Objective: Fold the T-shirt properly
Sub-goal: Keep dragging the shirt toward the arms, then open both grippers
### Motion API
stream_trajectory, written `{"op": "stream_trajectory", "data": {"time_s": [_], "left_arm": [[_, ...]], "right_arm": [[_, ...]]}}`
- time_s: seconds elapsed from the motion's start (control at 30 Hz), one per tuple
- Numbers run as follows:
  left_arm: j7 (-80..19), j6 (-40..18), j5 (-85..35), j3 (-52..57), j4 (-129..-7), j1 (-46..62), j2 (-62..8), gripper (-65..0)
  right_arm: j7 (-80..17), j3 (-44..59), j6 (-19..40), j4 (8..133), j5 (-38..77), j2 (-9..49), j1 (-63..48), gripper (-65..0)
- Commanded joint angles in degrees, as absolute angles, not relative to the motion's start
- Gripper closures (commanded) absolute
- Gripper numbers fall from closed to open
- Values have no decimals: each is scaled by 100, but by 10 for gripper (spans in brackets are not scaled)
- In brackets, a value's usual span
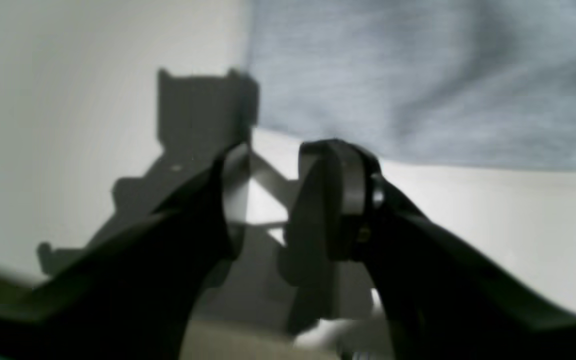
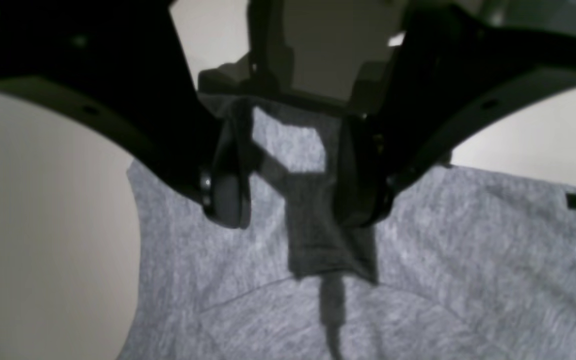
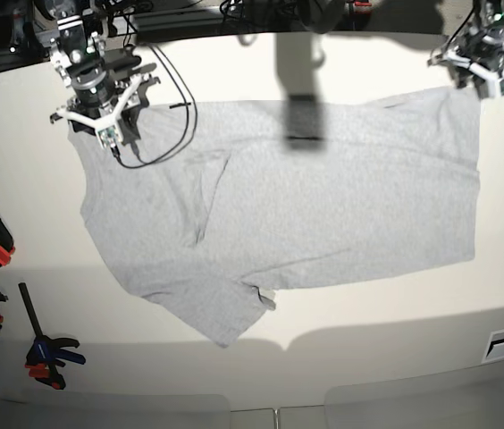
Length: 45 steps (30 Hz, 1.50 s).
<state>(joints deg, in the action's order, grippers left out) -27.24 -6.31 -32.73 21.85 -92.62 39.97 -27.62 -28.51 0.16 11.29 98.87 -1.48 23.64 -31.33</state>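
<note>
Large light heather-grey cotton T-shirt [image 3: 306, 206] spread lengthwise between tools: right tool [image 2: 288, 175] parted over its edge, left tool [image 1: 268, 200] parted, empty, just off a corner.

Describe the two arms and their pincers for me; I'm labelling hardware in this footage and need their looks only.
Both pincers, left and right, look alike: white Y-shaped bracket frames on dark wrist housings. Up close the fingers are matte black, curved, ending in rounded dark pads. Black cables loop from the right arm. No readable markings.
</note>
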Motion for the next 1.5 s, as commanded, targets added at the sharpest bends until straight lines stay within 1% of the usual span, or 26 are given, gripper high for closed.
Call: {"op": "stream_trajectory", "data": {"time_s": [0.0,0.07,0.23,0.37,0.43,0.5,0.63,0.77,1.0,1.27,1.47], "left_arm": [[-2853,-738,-3345,2307,-9319,4147,-2805,-215],[-2882,-851,-3474,2464,-9430,4294,-2731,-215],[-2899,-864,-3503,2593,-9963,4556,-2475,-215],[-2749,-878,-3498,2593,-10691,4508,-2381,-216],[-2609,-893,-3387,2589,-10864,4333,-2381,-216],[-2779,-886,-3350,2589,-10753,3964,-2379,-216],[-3120,-888,-3433,2582,-10141,3317,-2379,-216],[-3218,-1068,-3500,2578,-9553,3092,-2318,-216],[-3601,-1120,-3441,2580,-9080,3201,-2257,-215],[-3503,-1122,-3459,2580,-9083,3881,-2255,-215],[-3498,-1122,-3465,2580,-9091,4187,-2255,-215]], "right_arm": [[-3804,21,1245,9808,-305,2397,-3420,-299],[-3806,106,1240,9885,-303,2397,-3564,-299],[-3826,416,1243,10127,-303,2397,-3920,-299],[-3841,676,1240,10326,-290,2397,-4005,-299],[-3828,760,1243,10401,-276,2397,-4003,-299],[-3802,766,1243,10455,-279,2399,-4001,-299],[-3793,749,1249,10468,-259,2397,-4003,-299],[-3798,749,1256,10468,-261,2397,-4003,-299],[-3769,749,1334,10468,-86,2394,-4003,-299],[-3951,749,1352,10468,-93,2394,-4071,-299],[-4018,755,1352,10475,-163,2399,-4237,-299]]}}
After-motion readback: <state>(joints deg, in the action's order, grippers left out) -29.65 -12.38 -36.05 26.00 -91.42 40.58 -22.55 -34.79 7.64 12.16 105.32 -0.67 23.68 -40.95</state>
